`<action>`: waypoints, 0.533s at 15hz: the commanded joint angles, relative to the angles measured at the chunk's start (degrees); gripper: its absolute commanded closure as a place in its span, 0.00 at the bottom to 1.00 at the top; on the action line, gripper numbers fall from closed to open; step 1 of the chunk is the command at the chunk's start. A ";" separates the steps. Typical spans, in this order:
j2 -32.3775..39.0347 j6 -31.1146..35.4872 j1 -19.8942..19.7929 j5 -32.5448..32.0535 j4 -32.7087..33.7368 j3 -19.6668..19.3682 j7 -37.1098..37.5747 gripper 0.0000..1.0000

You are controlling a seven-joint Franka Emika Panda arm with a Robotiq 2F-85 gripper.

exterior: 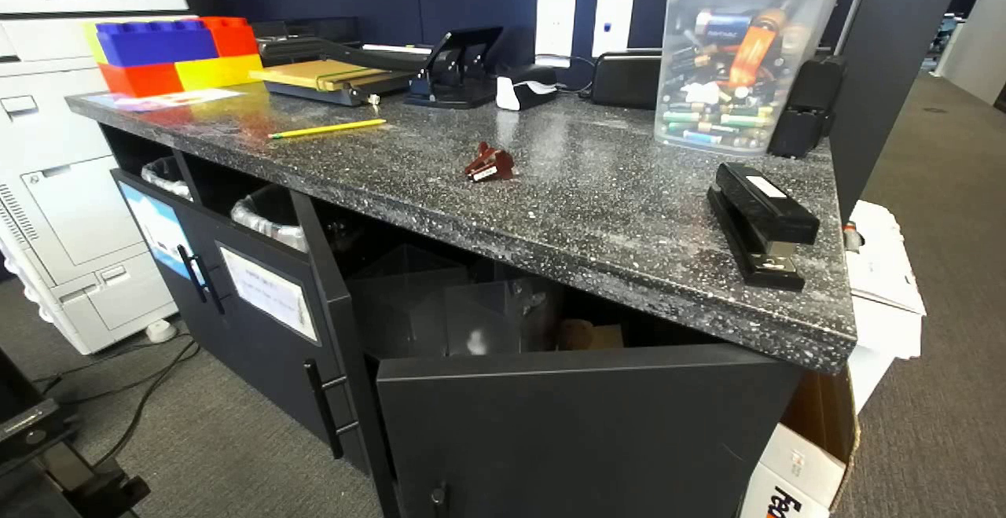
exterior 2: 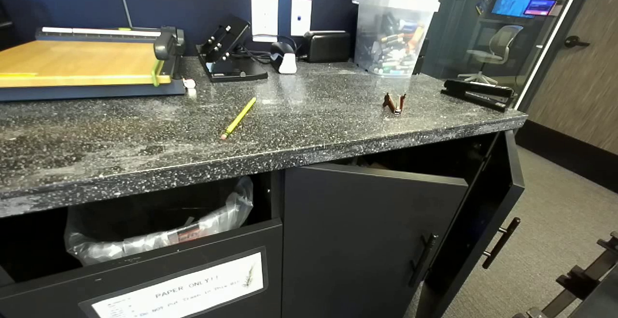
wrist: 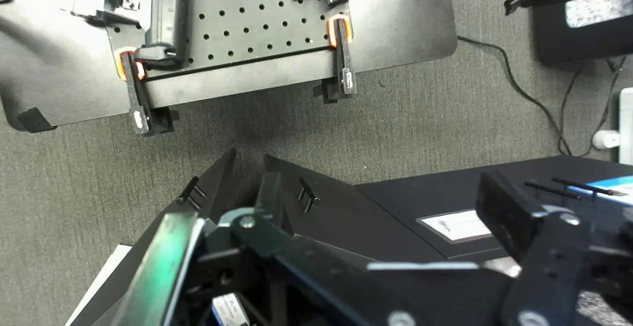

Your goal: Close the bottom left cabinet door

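Observation:
The bottom left cabinet door is a plain dark grey door with a black bar handle. It stands ajar in both exterior views (exterior: 334,349) (exterior 2: 357,231) and in the wrist view (wrist: 341,207). Beside it, a dark grey panel with a white label (exterior: 251,310) (exterior 2: 120,269) lies flush with the cabinet front; the wrist view shows it too (wrist: 410,197). My gripper (wrist: 388,205) is open and empty in the wrist view, its fingers spread wide above the cabinet front. I cannot tell whether it touches anything. The gripper is out of both exterior views.
The wider plain right door (exterior: 589,431) (exterior 2: 483,231) also stands open. A speckled countertop (exterior: 581,211) overhangs the doors. It bears a stapler (exterior: 758,223), a staple remover (exterior: 489,164) and a battery bin (exterior: 735,54). The robot's table (wrist: 395,29) with clamps faces the doors.

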 commanded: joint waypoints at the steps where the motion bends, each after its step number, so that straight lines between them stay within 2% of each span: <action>1: 6.66 13.36 -0.35 0.14 -4.73 1.95 3.41 0.00; 4: 14.17 23.55 0.26 0.16 -5.58 2.99 6.90 0.00; 8: 23.31 32.55 1.26 -1.14 -4.22 3.97 12.98 0.00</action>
